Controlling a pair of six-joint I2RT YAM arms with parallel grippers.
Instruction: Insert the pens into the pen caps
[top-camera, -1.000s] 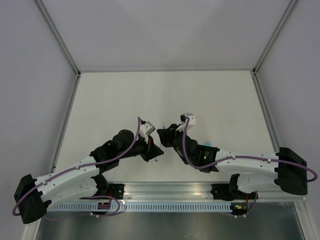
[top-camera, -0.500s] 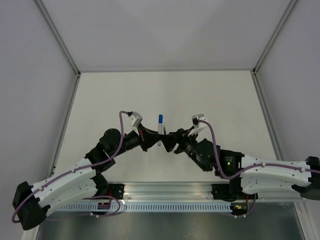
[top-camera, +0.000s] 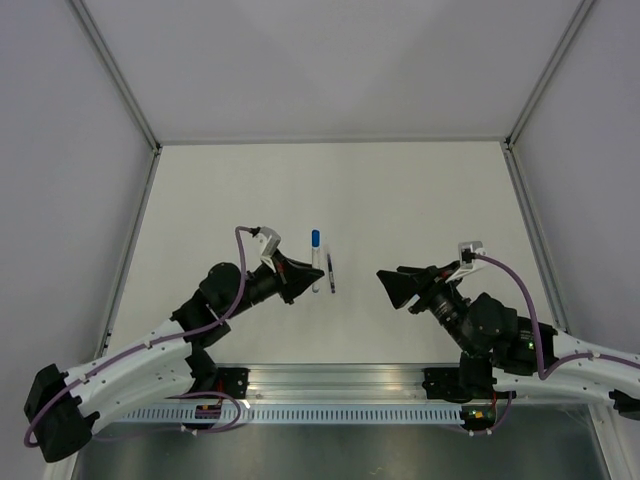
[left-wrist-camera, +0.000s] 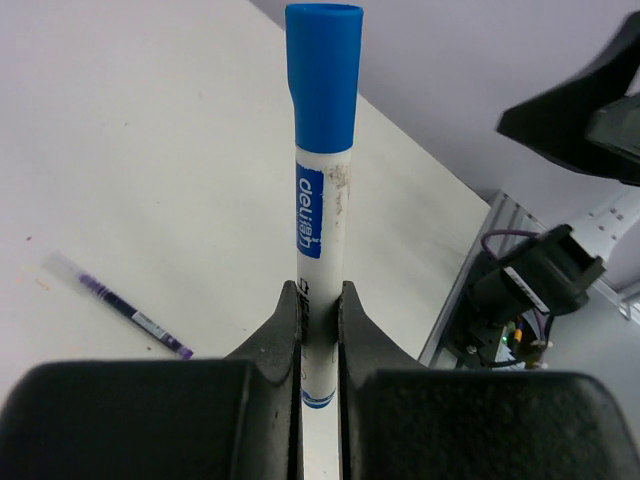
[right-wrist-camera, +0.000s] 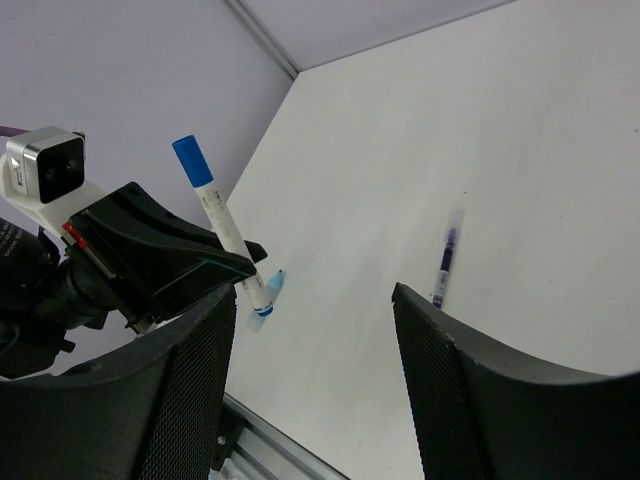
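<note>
1. White pen (top-camera: 316, 265) — we find it pinched low on its barrel by the left gripper (top-camera: 306, 282), whose jaws press on it from both sides. In the left wrist view the fingers (left-wrist-camera: 283, 335) hug the barrel just under the printed label.
2. The dark blue cap (left-wrist-camera: 323, 75) sits on the pen's upper end, well above the jaws.
3. The pen's lower end pokes out beneath the jaws, well above the table (top-camera: 420, 190). It does not touch.
4. The dark pen (top-camera: 329, 273) lies flat on the table below the white pen, on the side towards the right gripper (top-camera: 388, 287). Neither gripper touches it.
5. In the right wrist view we see a light blue cap (right-wrist-camera: 276, 283) lying on the table behind the white pen's lower end.
6. The right gripper is spread wide and holds nothing — it hangs well apart from both pens, its jaws pointing towards the left gripper.
</note>
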